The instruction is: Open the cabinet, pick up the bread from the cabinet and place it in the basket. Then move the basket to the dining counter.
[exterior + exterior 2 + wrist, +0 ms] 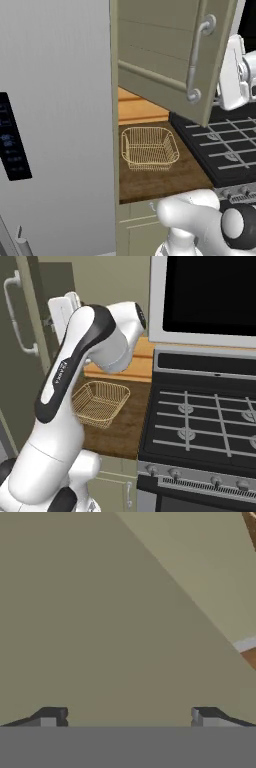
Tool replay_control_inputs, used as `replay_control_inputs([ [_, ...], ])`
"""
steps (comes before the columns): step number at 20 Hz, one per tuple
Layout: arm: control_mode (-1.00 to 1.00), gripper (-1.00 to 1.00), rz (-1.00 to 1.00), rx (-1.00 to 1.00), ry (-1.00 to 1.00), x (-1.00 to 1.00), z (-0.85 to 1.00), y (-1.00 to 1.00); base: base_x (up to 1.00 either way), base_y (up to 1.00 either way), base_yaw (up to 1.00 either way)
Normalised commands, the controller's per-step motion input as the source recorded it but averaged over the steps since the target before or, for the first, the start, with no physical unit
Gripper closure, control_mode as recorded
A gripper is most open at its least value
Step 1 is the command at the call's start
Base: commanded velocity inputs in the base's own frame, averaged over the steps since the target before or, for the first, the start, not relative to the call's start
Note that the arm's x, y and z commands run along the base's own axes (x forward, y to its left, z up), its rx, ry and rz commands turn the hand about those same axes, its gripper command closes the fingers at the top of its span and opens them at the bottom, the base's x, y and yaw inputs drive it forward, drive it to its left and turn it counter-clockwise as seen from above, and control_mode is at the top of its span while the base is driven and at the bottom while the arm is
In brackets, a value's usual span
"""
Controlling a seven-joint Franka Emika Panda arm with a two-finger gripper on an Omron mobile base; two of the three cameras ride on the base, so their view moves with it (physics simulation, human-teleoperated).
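Claw spread wide, empty, facing olive cabinet panel close up. Cabinet door swung open. Bread hidden, presumably inside, ahead of claw. Basket below on bench, beside stove.

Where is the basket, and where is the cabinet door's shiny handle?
basket (149, 148): left base view, on its wire-mesh bottom.
handle (195, 56): left base view, on the middle of the silver bar.
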Motion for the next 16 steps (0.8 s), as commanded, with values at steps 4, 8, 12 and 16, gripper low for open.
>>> replay_control_inputs([
  [4, -1.0, -1.0, 0.06, 0.07, 0.0, -0.43, -0.03, 1.0, 0.0, 0.0, 0.0],
  [8, -1.0, -1.0, 0.0, 0.0, 0.02, -0.02, -0.16, 1.0, 0.0, 0.0, 0.0],
  [12, -1.0, -1.0, 0.0, -0.04, 0.04, 0.0, -0.09, 1.0, 0.0, 0.0, 0.0],
  [16, -1.0, -1.0, 0.0, -0.06, 0.0, 0.0, 0.0, 0.92, 0.0, 0.0, 0.0],
])
